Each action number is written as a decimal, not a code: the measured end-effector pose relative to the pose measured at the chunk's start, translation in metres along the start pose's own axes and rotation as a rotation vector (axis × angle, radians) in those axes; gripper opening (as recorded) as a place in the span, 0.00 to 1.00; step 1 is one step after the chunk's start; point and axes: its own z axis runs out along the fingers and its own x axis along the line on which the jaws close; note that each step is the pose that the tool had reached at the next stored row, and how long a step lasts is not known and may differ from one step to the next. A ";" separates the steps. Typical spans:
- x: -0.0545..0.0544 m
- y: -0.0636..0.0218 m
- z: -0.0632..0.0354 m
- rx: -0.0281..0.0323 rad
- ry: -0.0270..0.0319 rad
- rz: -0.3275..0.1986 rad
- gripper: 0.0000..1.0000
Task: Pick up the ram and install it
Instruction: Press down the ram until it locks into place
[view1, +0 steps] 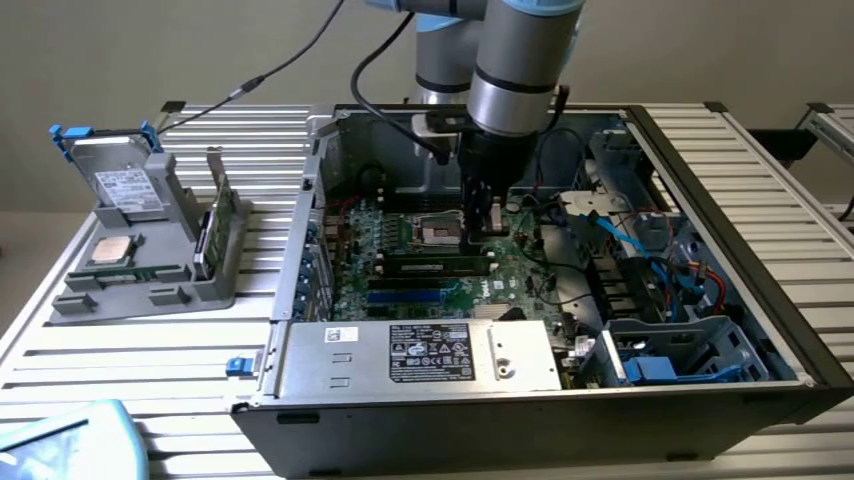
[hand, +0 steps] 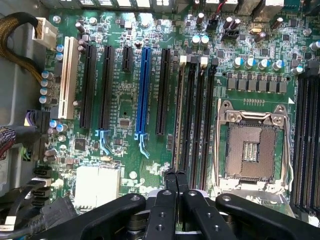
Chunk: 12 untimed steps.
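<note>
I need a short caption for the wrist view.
Shut gripper above the motherboard, over the memory slots beside the empty processor socket.

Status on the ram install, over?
Gripper low over the memory slots, jaws shut. Ram stands in a slot beside the empty processor socket; grip on it unclear. Cables off to exterior view's right, apart.

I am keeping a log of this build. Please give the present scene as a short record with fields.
Claw: shut, low over the green motherboard
Position: at the black memory slots, beside the empty silver processor socket
Thin green ram stick: standing in one of the slots
Grey parts stand: on exterior view's left
</note>
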 end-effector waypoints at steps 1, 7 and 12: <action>0.000 -0.0002 0.0008 0.0000 -0.0002 0.001 0.10; -0.003 -0.0008 0.0055 -0.0004 -0.0011 0.009 0.10; -0.005 -0.0012 0.0090 -0.0008 -0.0015 0.014 0.10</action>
